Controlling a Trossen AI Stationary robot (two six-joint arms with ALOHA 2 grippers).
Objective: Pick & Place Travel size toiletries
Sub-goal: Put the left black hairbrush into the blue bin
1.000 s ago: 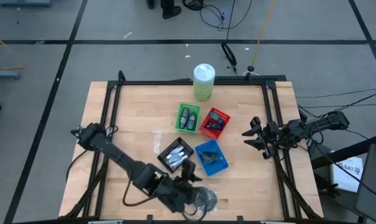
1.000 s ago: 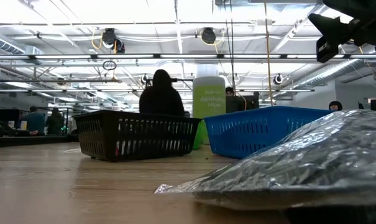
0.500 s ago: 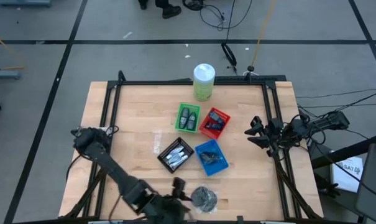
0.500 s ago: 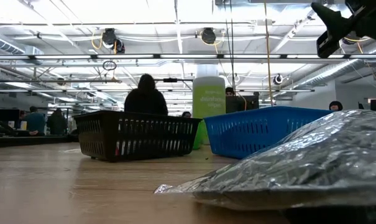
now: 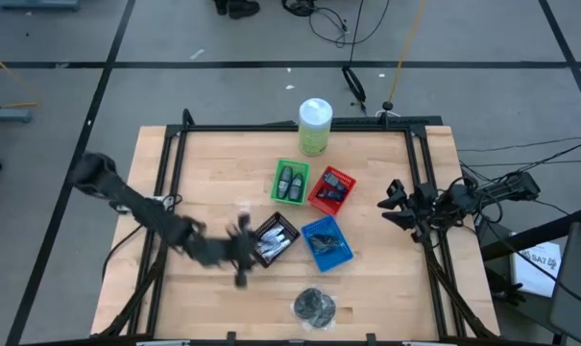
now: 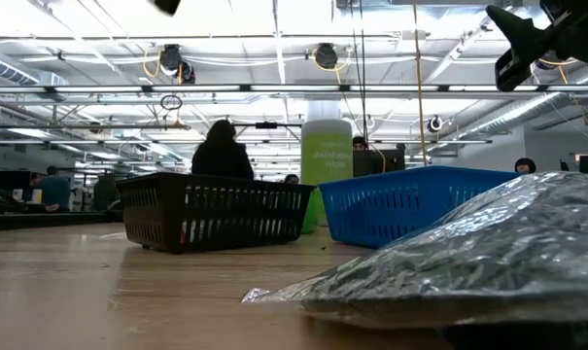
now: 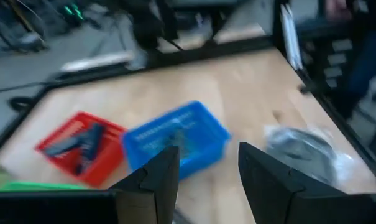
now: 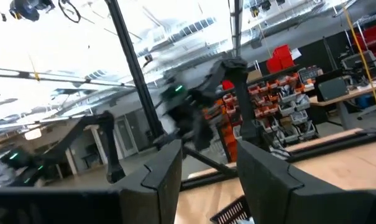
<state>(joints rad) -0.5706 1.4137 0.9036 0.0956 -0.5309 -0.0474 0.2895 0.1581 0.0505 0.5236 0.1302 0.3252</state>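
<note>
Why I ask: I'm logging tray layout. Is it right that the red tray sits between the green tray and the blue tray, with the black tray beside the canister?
Not quite. In the high view the black tray sits beside the blue tray, away from the canister. The red tray sits to the right of the green tray and just above the blue one.

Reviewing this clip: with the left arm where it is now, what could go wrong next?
The left gripper, open and empty, sits close beside the black tray; a careless move could nudge it into the adjoining blue tray. The clear bag of grey items lies near the table's front edge and might be pushed off. The right gripper waits at the right rail.
</note>
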